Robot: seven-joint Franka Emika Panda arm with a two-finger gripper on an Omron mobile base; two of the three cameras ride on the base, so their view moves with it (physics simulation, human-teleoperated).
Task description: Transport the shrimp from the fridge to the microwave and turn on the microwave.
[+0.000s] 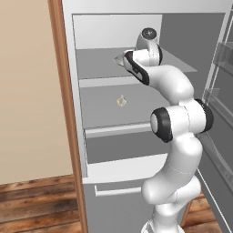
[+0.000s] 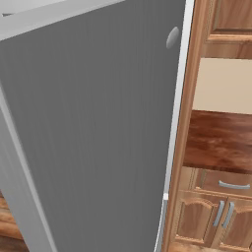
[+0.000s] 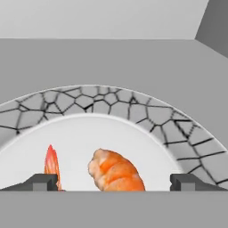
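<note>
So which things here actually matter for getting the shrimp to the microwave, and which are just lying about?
Part of the job:
- shrimp, on the crackle-rimmed plate
- fridge, door open
- gripper, open, straddling the shrimp

Just lying about:
- pale garlic-like lump on the shelf below
- wooden cabinets beside the fridge

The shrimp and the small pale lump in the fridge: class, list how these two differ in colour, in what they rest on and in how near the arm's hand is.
The shrimp is orange-pink; the pale lump is beige. The shrimp lies on a plate with a cracked grey rim; the lump sits bare on a shelf. The open gripper straddles the shrimp; the lump lies a shelf lower. Both are small and inside the fridge.
</note>
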